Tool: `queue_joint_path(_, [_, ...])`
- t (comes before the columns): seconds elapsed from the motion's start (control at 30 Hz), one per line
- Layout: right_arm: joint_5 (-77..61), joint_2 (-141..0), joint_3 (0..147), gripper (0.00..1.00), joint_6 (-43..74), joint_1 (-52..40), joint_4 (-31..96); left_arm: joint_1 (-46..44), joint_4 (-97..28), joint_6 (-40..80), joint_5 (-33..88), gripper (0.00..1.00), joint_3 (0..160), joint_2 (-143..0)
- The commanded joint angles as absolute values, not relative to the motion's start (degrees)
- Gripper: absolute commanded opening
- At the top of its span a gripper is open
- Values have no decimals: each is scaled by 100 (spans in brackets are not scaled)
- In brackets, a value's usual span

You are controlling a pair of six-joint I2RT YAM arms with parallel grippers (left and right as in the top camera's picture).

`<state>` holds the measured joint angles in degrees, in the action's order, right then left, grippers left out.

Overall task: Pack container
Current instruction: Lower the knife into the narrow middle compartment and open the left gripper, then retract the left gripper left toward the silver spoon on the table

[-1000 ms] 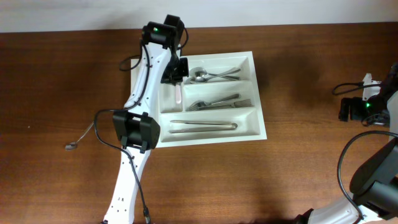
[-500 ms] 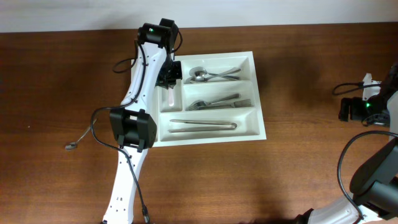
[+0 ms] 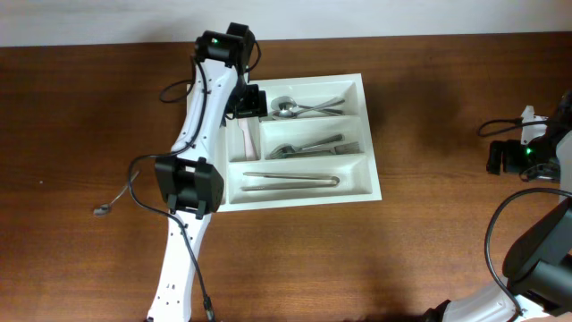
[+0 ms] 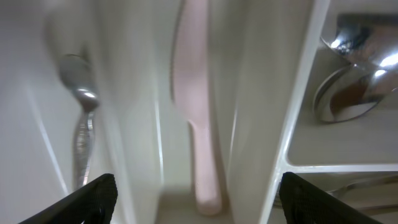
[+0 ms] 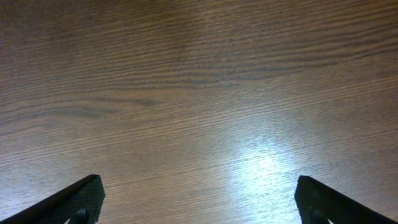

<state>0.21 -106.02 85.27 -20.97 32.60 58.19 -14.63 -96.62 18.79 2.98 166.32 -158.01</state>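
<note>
The container (image 3: pixel 372 134) is a white compartment tray in the middle of the table. My left gripper (image 3: pixel 248 103) hangs over its far left end, open, its black fingertips (image 4: pixel 102 194) spread wide on either side of a narrow compartment. A pale pink utensil (image 4: pixel 196 106) lies loose in that compartment, seen from overhead as the pink utensil (image 3: pixel 245 139). A metal spoon (image 4: pixel 81 118) lies in the neighbouring narrow compartment. The long compartments hold spoons (image 3: pixel 304 107), forks (image 3: pixel 313 146) and a long metal piece (image 3: pixel 295 180). My right gripper (image 5: pixel 199 199) is open over bare wood, far from the tray.
The right arm (image 3: pixel 527 156) sits at the table's right edge with a cable beside it. A metal spoon lies on the wood left of the left arm, whose links cross the tray's left side.
The left gripper has opened and let go of the pink utensil, which now lies in the narrow compartment. The right arm has not moved.
</note>
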Motion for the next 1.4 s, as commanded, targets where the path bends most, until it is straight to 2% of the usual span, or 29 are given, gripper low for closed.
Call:
queue_joint_path(0.0, [69,-10538,8532,99,-2056,3264,5802,-1256,-9642,1787,211,86,16774,-15106])
queue_joint_path(0.1, [69,-10538,8532,99,-2056,3264,5802,-1100,-9588,1787,215,87,16916,-14593])
queue_joint_path(0.13, [69,-10538,8532,99,-2056,3264,5802,-1066,-9588,1787,215,93,16929,-14451])
queue_joint_path(0.2, [69,-10538,8532,99,-2056,3264,5802,-1004,-9607,1785,213,100,16929,-14173])
queue_joint_path(0.6, [69,-10538,8532,99,-2056,3264,5802,-305,-9671,1994,213,100,16870,-13159])
queue_joint_path(0.77, [69,-10538,8532,99,-2056,3264,5802,-27,-9671,2071,113,100,16287,-12687])
queue_joint_path(1.03, [71,-10538,8532,99,-2056,3264,5802,659,-9671,3887,-1131,99,13340,-10774])
queue_joint_path(1.23, [69,-10538,8532,99,-2056,3264,5802,1507,-9662,6180,-1251,99,10925,-9349])
queue_joint_path(1.37, [69,-10538,8532,99,-2056,3264,5802,2034,-9260,6016,-1382,99,9666,-8783])
